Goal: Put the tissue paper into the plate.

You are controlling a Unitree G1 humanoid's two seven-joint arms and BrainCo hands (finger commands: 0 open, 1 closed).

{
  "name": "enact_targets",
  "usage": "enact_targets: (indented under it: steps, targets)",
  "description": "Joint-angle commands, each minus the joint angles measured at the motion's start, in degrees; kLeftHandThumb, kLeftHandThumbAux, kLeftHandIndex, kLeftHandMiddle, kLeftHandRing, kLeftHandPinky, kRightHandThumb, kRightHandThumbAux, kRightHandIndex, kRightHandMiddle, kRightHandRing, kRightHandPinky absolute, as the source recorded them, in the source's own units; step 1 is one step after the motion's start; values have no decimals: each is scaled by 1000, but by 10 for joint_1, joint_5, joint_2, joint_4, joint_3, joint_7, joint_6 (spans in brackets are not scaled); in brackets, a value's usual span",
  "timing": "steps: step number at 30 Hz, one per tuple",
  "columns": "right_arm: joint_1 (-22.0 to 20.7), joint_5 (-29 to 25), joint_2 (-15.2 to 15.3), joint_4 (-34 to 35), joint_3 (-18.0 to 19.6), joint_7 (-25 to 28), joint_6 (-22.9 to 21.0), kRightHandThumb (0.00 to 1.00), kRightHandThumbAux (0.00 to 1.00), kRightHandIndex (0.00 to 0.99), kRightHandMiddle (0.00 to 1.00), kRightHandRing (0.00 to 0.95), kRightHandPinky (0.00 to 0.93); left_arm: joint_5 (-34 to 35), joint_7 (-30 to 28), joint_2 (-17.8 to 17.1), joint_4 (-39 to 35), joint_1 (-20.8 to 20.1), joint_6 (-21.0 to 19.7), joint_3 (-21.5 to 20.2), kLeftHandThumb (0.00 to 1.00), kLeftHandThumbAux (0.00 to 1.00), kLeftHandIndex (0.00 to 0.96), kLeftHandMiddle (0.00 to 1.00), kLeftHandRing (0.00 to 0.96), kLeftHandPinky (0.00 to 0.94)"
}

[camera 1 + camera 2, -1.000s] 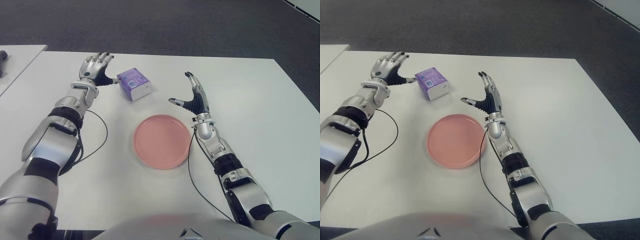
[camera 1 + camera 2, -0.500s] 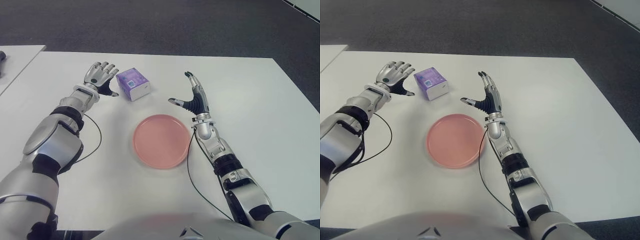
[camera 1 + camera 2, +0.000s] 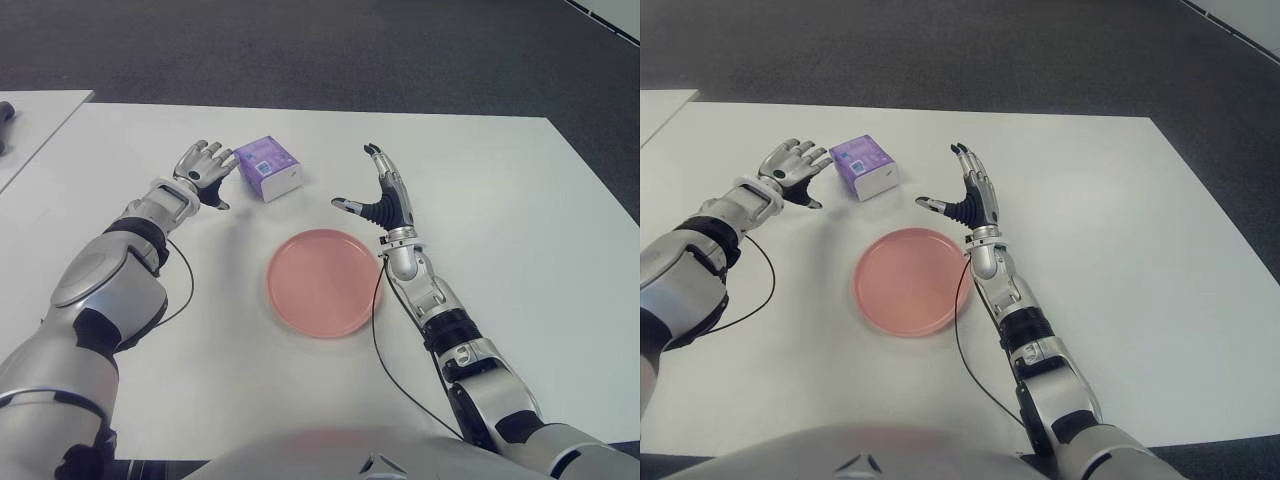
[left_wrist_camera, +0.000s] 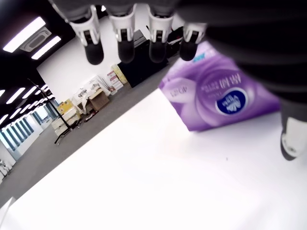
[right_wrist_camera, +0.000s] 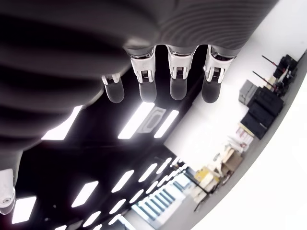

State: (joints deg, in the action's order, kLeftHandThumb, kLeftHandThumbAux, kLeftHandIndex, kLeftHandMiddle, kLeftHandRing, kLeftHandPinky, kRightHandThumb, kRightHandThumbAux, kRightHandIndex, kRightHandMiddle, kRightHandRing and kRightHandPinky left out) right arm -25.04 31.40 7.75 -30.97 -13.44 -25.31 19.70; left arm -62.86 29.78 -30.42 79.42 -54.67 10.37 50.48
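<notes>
Tissue pack point(image 4: 225, 98) partly behind left robot hand point(image 4: 144, 28)

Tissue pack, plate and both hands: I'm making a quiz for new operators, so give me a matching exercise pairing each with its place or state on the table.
Things:
1. tissue pack
2. plate
3. left hand
4. right hand

Places or states:
A. open, raised past the plate's right edge
B. pink, empty, mid-table
C. open, just left of the pack
D. purple, on the table beyond the plate

Pairs: 1-D, 2-B, 3-C, 4-A
</notes>
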Motion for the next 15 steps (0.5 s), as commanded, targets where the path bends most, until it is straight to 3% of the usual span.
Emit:
enact_targets:
  steps: [1,15]
  targets:
    - [10,1,-3,-1,-2,-3,-10,138,508,0,0,0,0,-14,6,7,5,18,2,17,40,490,0,0,0,0]
    - [7,0,-2,-8,-3,-6,-7,138,508,0,0,0,0,-18,48,21,-3,-31,14,29,58,529,0,0,0,0]
